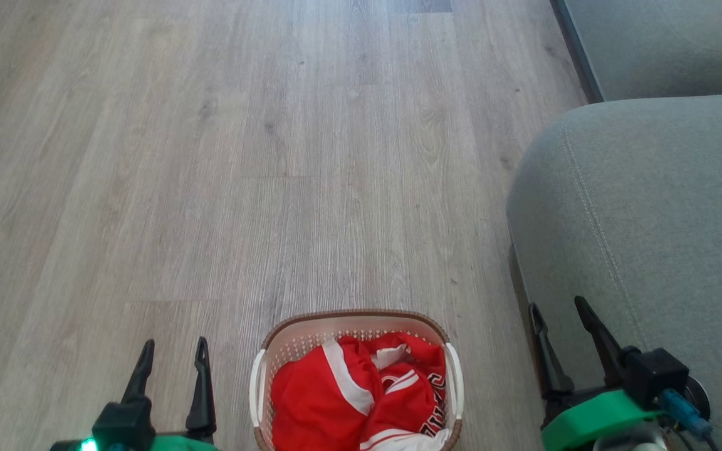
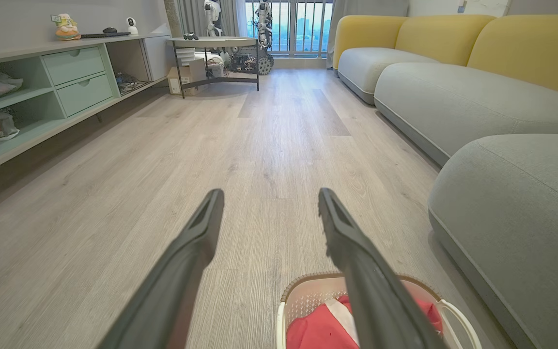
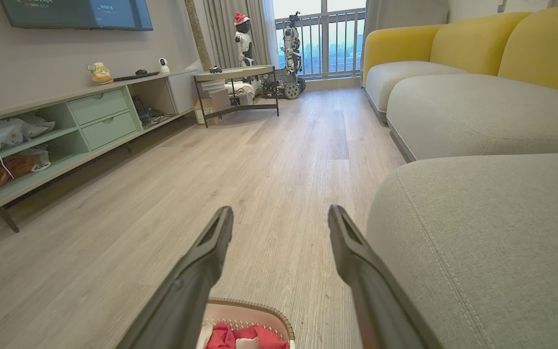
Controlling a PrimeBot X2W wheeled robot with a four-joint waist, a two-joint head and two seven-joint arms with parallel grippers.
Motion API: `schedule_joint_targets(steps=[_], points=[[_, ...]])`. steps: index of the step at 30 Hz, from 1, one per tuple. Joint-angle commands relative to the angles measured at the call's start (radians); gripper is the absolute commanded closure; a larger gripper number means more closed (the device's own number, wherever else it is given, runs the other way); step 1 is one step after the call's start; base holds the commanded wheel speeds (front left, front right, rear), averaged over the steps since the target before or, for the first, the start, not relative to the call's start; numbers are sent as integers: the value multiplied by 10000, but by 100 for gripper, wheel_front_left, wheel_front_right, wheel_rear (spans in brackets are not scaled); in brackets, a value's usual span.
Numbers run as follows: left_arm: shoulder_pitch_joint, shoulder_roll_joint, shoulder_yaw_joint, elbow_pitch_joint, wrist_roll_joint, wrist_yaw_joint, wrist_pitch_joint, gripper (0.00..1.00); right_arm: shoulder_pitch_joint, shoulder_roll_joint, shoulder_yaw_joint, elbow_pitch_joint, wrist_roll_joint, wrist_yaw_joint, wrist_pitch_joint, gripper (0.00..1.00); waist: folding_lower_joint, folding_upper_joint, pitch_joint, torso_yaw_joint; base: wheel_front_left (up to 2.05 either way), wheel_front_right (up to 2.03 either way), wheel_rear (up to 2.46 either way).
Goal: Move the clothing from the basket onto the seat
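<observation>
The left gripper (image 1: 174, 347) has its two fingers spread apart and holds nothing. The right gripper (image 1: 556, 305) is likewise spread and empty. The basket (image 1: 286, 351) stands on the wood floor (image 1: 273, 156) between them, just right of the left gripper and a little further left of the right one, lower than both sets of fingers. The clothing (image 1: 329, 401) lies crumpled inside it, red with white stripes.

The seat (image 1: 649, 219) bulges just to the right of the right gripper. In the head view that gripper's fingers cross its rounded front edge; whether they touch it I cannot tell. In the left wrist view, the left gripper's right finger crosses in front of the basket.

The floor runs on ahead of both grippers. Beyond the seat, ahead and to the right, lies a second grey cushion (image 3: 477, 111) with yellow backs (image 3: 540, 48). Far ahead to the left stand a pale green shelf unit (image 3: 100, 116) and a side table (image 3: 233, 72), with robot figures (image 3: 291, 43) by the window.
</observation>
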Motion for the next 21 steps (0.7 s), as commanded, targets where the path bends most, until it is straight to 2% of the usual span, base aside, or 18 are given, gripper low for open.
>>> schedule_joint_targets(steps=[1,21], points=[[-341,-6,328,-304,14,-19,-124,0,-284,-141,278,-365,-68,-2,-107,0,0,-1,3,-4,0,0,0],[-364,-33,321,-301,-76,-90,-124,0,-290,-141,196,-436,-86,-2,-107,0,0,-1,137,-19,0,0,0]])
